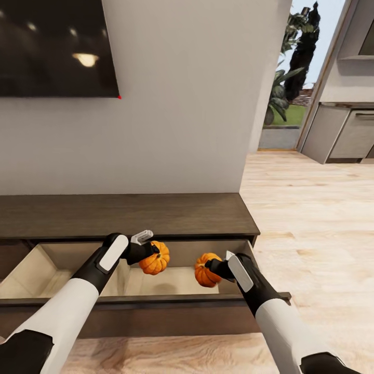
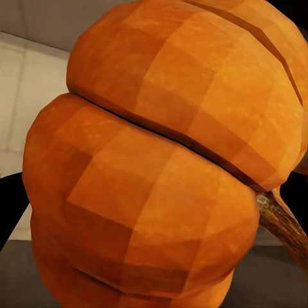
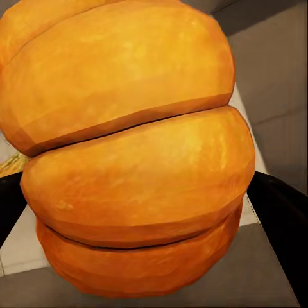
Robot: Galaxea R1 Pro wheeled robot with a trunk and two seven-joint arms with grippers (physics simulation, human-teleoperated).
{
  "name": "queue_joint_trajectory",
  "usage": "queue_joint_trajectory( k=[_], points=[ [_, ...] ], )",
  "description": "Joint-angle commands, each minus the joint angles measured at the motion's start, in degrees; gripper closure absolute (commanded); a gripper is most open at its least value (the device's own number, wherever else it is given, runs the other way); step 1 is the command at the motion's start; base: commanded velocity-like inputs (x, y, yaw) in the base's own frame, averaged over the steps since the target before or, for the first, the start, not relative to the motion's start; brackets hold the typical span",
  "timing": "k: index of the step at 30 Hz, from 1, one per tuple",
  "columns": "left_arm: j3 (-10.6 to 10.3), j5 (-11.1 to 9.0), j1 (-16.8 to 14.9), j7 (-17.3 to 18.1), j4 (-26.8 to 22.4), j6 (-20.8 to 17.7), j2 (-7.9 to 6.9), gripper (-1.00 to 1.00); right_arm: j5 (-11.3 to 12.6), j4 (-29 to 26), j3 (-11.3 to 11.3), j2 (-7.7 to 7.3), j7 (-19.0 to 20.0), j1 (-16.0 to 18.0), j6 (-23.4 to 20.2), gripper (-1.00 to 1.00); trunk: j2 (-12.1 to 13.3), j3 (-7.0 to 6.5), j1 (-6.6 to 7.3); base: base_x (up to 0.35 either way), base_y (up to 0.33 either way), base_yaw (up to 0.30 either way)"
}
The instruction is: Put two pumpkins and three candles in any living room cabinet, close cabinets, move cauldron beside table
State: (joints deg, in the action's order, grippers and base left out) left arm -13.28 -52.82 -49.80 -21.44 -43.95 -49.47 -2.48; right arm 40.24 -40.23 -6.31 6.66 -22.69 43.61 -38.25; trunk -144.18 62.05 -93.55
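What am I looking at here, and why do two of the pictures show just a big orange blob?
These are simulated pictures from a two-armed robot. The wide one comes from a camera on its head, looking down at a long dark cabinet with its drawer pulled open. The left gripper holds one pumpkin, and the right gripper holds the other pumpkin, both above the drawer. The other two pictures come from cameras by each gripper, so the held pumpkins look huge. A dark screen hangs on the wall above.
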Motion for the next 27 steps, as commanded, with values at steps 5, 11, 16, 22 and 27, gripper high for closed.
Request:
queue_joint_trajectory(
  k=[5,11,16,22,27],
  points=[
    [-0.27,-0.62,-0.04,-0.54,-0.08,0.00,-0.07,1.00,0.80,-0.48,-0.59,1.04,-3.72,0.27,0.57,1.00,-0.02,0.05,0.01,0.000,0.000,0.000],
    [-0.27,-0.62,-0.04,-0.54,-0.08,0.02,-0.07,1.00,0.86,-0.78,-4.08,1.83,-8.22,0.47,4.72,1.00,-0.02,0.05,0.01,0.000,0.000,0.000],
    [-0.92,-0.62,-0.04,-0.54,-0.01,0.04,-0.07,1.00,0.88,-0.82,-4.97,2.10,-9.32,0.50,6.05,1.00,-0.05,0.50,-0.04,0.000,0.000,0.000],
    [-1.42,-0.62,-0.06,-0.54,0.17,0.07,0.01,1.00,0.89,-0.82,-5.18,2.21,-9.62,0.51,6.70,1.00,-0.13,1.83,-0.19,0.000,0.000,0.000],
    [-1.50,-0.62,-0.07,-0.54,0.38,0.08,0.02,1.00,0.89,-0.82,-5.20,2.22,-9.65,0.51,6.73,1.00,-0.20,2.93,-0.32,0.000,0.000,0.000]
  ],
)
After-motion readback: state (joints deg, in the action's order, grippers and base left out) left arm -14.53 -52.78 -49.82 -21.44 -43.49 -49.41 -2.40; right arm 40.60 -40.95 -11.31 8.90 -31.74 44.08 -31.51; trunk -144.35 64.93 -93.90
